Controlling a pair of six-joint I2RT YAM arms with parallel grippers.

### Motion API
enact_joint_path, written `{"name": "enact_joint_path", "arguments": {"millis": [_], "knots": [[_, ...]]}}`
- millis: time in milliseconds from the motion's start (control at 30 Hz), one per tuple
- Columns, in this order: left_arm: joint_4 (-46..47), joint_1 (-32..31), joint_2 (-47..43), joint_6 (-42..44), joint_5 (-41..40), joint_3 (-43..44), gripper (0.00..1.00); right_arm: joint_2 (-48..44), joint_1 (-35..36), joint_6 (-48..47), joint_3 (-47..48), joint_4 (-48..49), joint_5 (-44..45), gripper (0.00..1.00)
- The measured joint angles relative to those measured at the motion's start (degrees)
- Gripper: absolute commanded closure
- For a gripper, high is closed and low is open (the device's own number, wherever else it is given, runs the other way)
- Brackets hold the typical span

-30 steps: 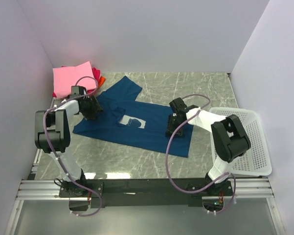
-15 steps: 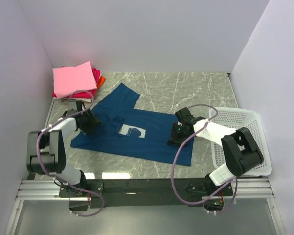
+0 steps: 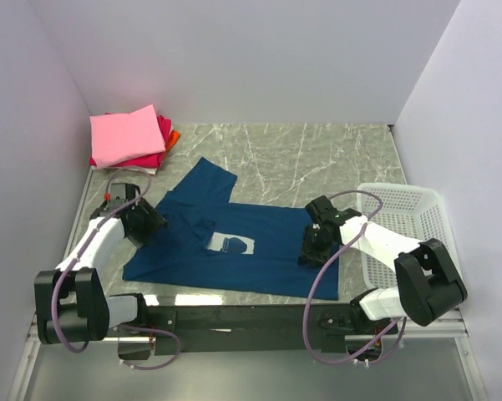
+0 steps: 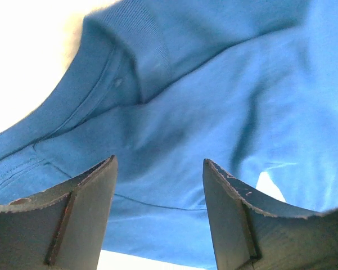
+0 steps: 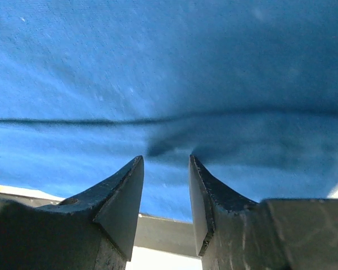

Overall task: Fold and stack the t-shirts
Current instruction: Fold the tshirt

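**Blue shirt on the worktop, both arms at its ends.** The shirt point(image 3: 267, 242) lies spread front-up on the worktop point(image 3: 317, 163) with its print point(image 3: 231, 245) showing, collar end to the left. Its near side is close to the front edge. The stack point(image 3: 127, 136) of folded shirts, pink on top, sits well apart in the far left corner.

The left claw point(image 3: 144, 224) is at the collar end, jaws wide apart over the cloth and clasping nothing. The right claw point(image 3: 311, 248) is at the hem end, jaws narrowly parted with a dark crease just off the tips. It pinches no cloth.

Probable hazards:
- The cloth by the collar is rumpled and one sleeve points away, so a fold begun here would likely come out skewed.
- A one-sided grip would drag the shirt askew.
- A pull toward the front could send cloth over the edge.
- The basket point(image 3: 401, 189), just beside the right arm, could be knocked by a wide swing.

No brand or writing is legible. The print shows only a small dark figure on white.
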Motion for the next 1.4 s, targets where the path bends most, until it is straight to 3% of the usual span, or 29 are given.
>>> {"name": "enact_joint_path", "arguments": {"millis": [133,333,700,1000,1400], "knots": [[-0.5,-0.3,1.3,0.8,-0.5,6.1,0.30,-0.4,0.0,-0.4,4.4,-5.6,1.9,0.55],[5.2,-2.5,11.0,3.2,1.1,16.2,0.31,2.7,0.0,-2.4,15.1,-7.5,4.1,0.55],[14.6,-6.5,27.3,4.9,8.9,17.2,0.32,14.2,0.0,-5.2,16.4,-3.3,4.2,0.55],[18.8,-6.4,25.5,4.7,8.0,13.5,0.31,13.7,0.9,-4.8,11.6,0.7,1.5,0.55],[17.9,-4.7,16.4,4.6,2.1,4.9,0.31,11.7,8.6,-0.7,9.3,2.8,1.1,0.56]]}}
